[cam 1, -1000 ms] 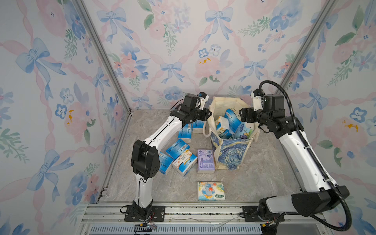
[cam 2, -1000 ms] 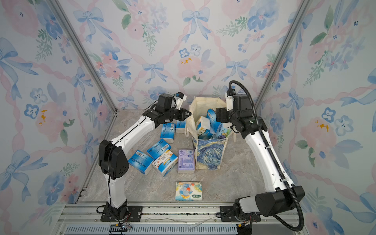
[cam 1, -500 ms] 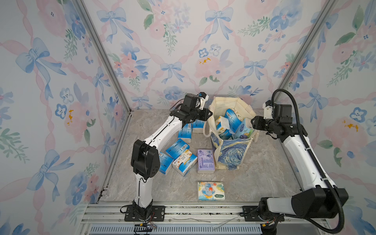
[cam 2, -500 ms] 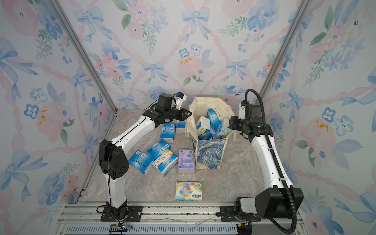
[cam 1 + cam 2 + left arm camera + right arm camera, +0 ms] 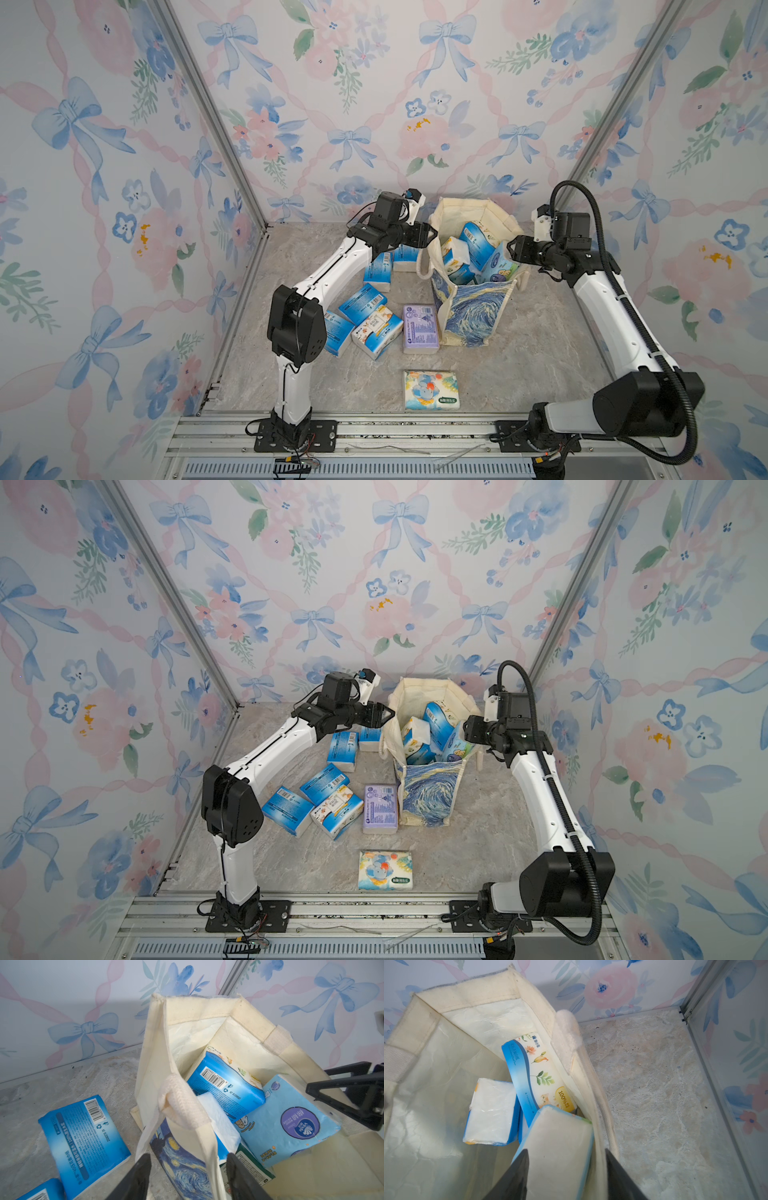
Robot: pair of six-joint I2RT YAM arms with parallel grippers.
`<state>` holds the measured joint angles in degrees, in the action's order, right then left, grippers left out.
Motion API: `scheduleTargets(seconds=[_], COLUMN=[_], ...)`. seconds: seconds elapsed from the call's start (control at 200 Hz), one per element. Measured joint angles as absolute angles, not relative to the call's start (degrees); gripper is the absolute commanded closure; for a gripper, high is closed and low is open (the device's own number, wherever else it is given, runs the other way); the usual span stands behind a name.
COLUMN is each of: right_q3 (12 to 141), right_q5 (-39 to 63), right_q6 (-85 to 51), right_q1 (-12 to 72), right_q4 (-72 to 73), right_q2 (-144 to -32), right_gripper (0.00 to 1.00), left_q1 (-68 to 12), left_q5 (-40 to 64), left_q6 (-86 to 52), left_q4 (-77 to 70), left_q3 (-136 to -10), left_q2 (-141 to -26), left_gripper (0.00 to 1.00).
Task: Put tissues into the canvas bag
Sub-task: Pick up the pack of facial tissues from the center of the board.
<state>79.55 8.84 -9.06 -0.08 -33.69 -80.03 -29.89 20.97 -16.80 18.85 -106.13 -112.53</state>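
Note:
The canvas bag (image 5: 469,320) stands open at the back of the table, with several tissue packs inside, among them a light blue one (image 5: 496,266) leaning on its right wall. My left gripper (image 5: 428,239) is open at the bag's left rim. In the left wrist view its fingers (image 5: 143,1176) straddle the bag's wall (image 5: 187,1022) without pinching it. My right gripper (image 5: 513,251) is open at the right rim. Between its fingers (image 5: 519,1174) lie that pack's end (image 5: 558,1147) and the bag's wall.
Loose packs lie left of the bag: several blue ones (image 5: 361,297), a lilac one (image 5: 420,328) against the bag's front corner and a flat cartoon one (image 5: 431,390) near the front edge. The bag's fabric handles (image 5: 180,1103) hang at both rims. Patterned walls enclose three sides.
My right arm has come down from above the bag to its right rim. My left gripper's jaws have spread apart at the left rim. The bag and loose packs have stayed put.

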Motion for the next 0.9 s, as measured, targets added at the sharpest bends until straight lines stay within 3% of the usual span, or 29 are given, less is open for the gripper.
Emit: scheduleTargets(seconds=[0.43,0.66,0.9], right_q3=[77.32,74.52,68.18], right_q5=[8.36,7.92,11.35], right_q6=[-8.62,-8.64,-9.91], right_q1=[-1.48,-1.48,-1.28], right_q4=[-30.20,-29.08,-31.00], right_q2=[-73.03,-65.82,-50.06], right_gripper=[0.20,0.20,0.20], left_q1=[-27.70,-27.66,-32.08], left_q5=[12.05,8.71,8.27], left_q6=[-14.11,-12.86,-12.36], left_q4=[19.90,19.38,20.32], left_q3=[-98.17,-87.90,-72.31], left_q2=[-99.53,-88.03,-76.42], left_gripper=[0.40,0.56,0.52])
